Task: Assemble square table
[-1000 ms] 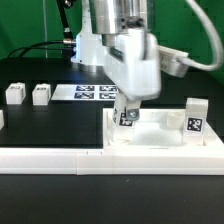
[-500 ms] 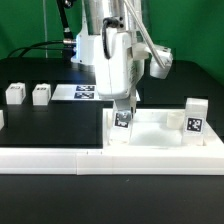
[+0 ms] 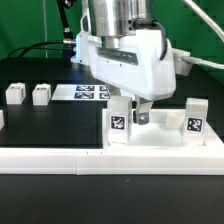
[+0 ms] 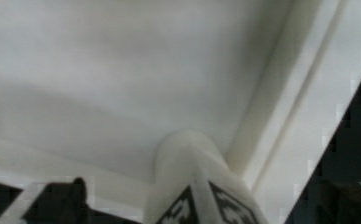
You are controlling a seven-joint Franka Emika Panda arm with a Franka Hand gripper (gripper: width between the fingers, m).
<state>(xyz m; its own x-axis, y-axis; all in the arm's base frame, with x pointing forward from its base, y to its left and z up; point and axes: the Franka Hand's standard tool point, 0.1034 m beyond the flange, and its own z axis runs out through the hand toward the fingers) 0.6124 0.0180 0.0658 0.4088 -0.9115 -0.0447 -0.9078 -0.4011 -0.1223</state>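
No words, numbers or brand names can be read anywhere. The only signs are black-and-white square tags, which are coded patterns, not lettering. One is on the near leg (image 3: 118, 122), just below the exterior view's centre. The wrist view shows part of a tag on a leg (image 4: 203, 195), blurred. Another tag marks the second leg (image 3: 196, 118) toward three o'clock. The marker board (image 3: 95, 93), about eleven o'clock from centre, carries several more. A loose leg (image 3: 14, 94) and its neighbour (image 3: 41, 94) at nine o'clock bear dark marks too small to make out.

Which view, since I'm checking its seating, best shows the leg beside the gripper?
The exterior view: the leg stands upright, whole, tag visible, in the table top's corner. The wrist view shows only its lower part, close and cropped.
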